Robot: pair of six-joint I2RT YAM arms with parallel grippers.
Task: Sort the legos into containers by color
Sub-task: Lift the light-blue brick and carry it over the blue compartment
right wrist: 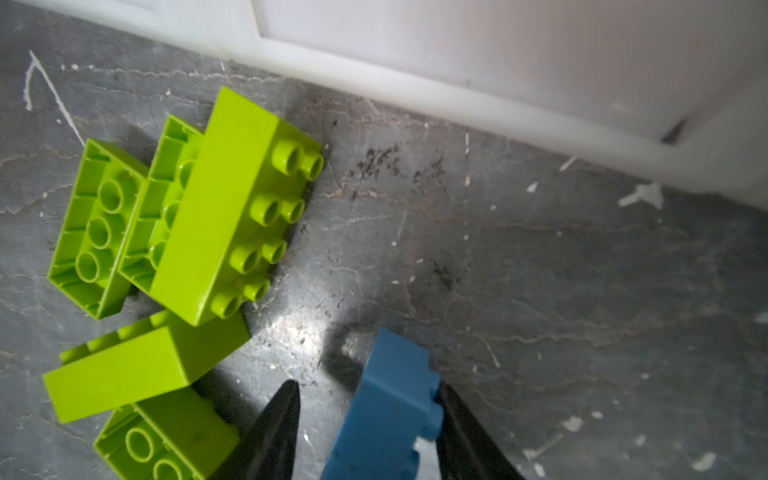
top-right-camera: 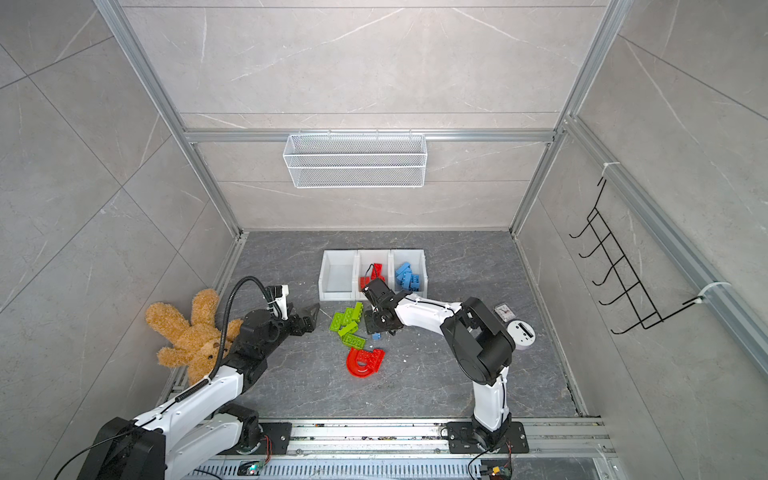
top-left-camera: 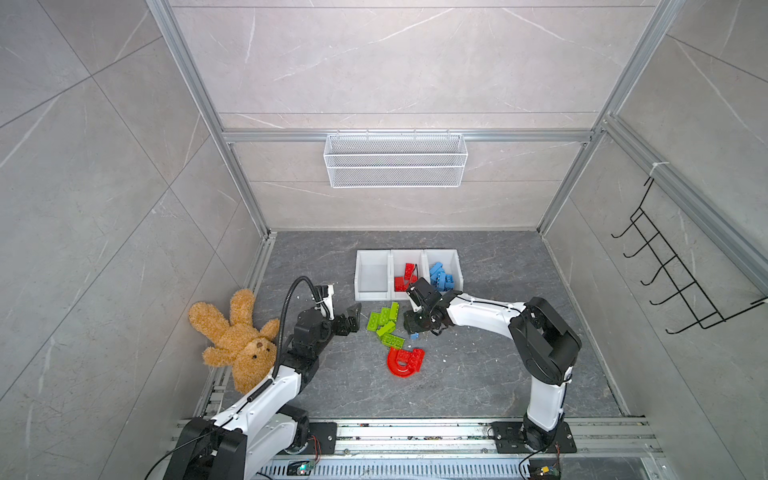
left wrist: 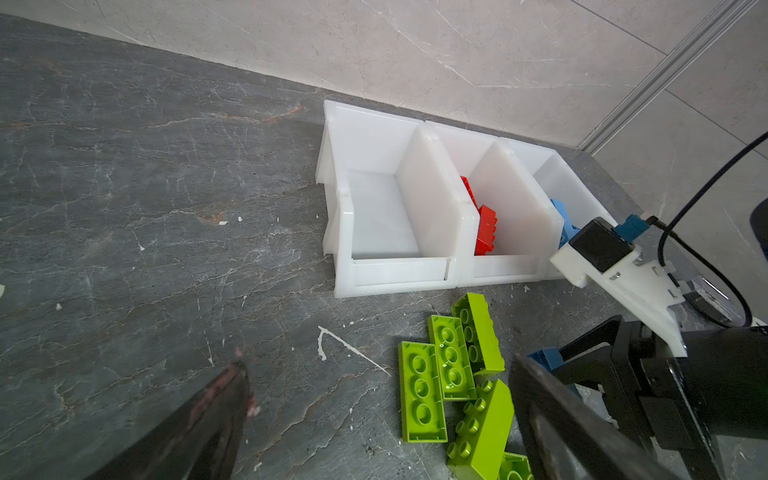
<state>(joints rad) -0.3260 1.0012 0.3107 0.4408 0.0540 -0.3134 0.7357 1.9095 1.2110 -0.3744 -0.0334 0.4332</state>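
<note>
**Right gripper straddling loose blue brick, no grip yet**

Right gripper (right wrist: 368, 388) is down on the dark grey marbled floor (top-left-camera: 478, 374), lower middle of a top view. Its jaws are spread round a small blue plastic studded brick (right wrist: 390, 409). One finger (right wrist: 469, 432) touches the brick, with a gap on the other side. Brick sits tilted and off-centre.

Left gripper (left wrist: 378, 361) has jaws wide apart and empty, just left of the pile of lime green plastic bricks (top-left-camera: 384, 322).

Row of three white plastic open-top bins (top-left-camera: 372, 296) sits just above the pile:
- left bin: empty
- middle bin: red bricks (top-left-camera: 405, 276)
- right bin: blue bricks (top-left-camera: 442, 276)

Red plastic arch piece (top-left-camera: 401, 365) lies below the greens.

Risks, my read:
- One-sided contact could twist the brick or squirt it out on closing.
- The free finger is near the greens and may shove them.
- The middle bin is nearest, so a short carry could drop blue in with red.
- The arms are close and could clash.
</note>
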